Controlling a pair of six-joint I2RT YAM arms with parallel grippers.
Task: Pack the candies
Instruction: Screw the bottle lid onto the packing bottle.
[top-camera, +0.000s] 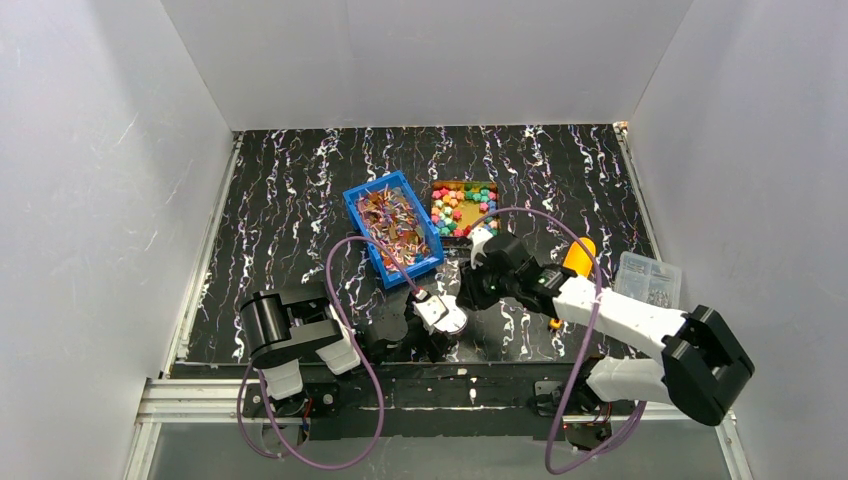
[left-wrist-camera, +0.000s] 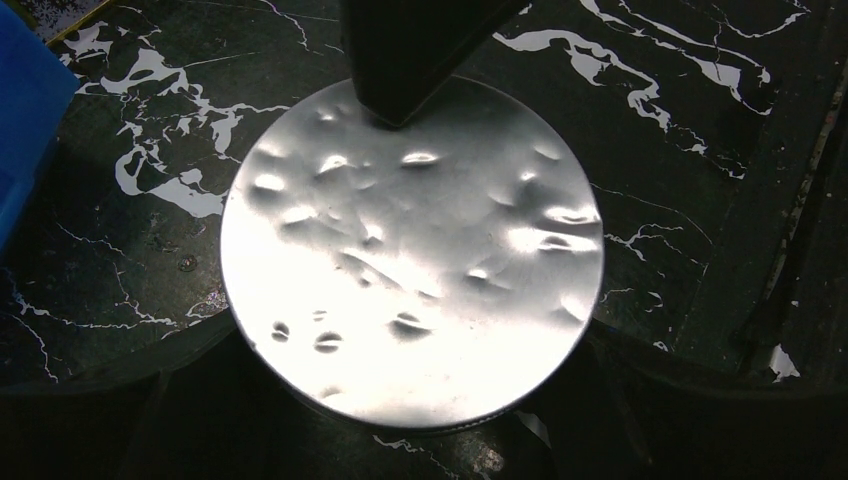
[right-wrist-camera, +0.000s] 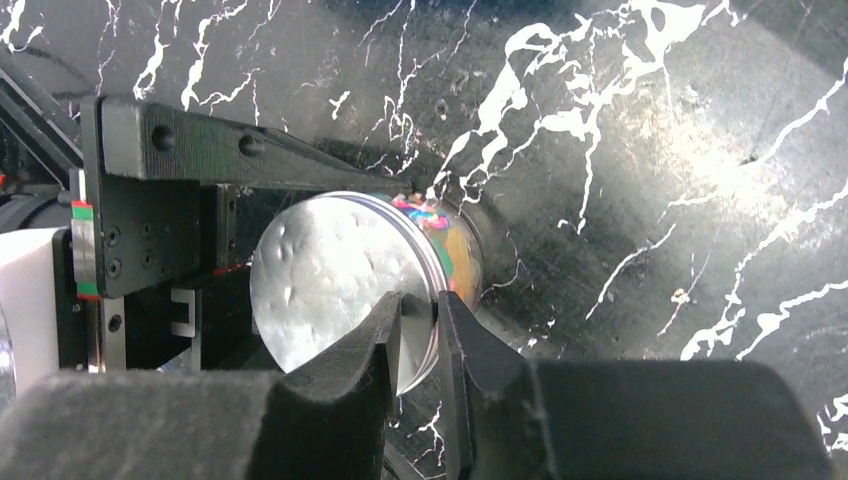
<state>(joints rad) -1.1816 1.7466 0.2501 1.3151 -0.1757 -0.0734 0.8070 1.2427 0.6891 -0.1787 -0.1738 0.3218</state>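
A small clear cup with a silvery foil lid (left-wrist-camera: 410, 250) stands upright near the table's front edge. My left gripper (left-wrist-camera: 415, 335) is shut on it, one finger on either side. Through the cup's wall show bright candies (right-wrist-camera: 440, 225). My right gripper (right-wrist-camera: 420, 315) straddles the lid's (right-wrist-camera: 320, 280) edge, one finger on its face and one behind the rim, pinching it. From above, the cup (top-camera: 445, 315) sits between the left gripper (top-camera: 437, 318) and the right gripper (top-camera: 470, 292). Many more loose candies (top-camera: 462, 208) fill a flat tray further back.
A blue bin (top-camera: 392, 225) of brownish wrappers stands left of the candy tray; its corner (left-wrist-camera: 20, 130) shows in the left wrist view. A clear plastic box (top-camera: 648, 278) sits at the right edge. An orange object (top-camera: 578, 255) lies behind the right arm.
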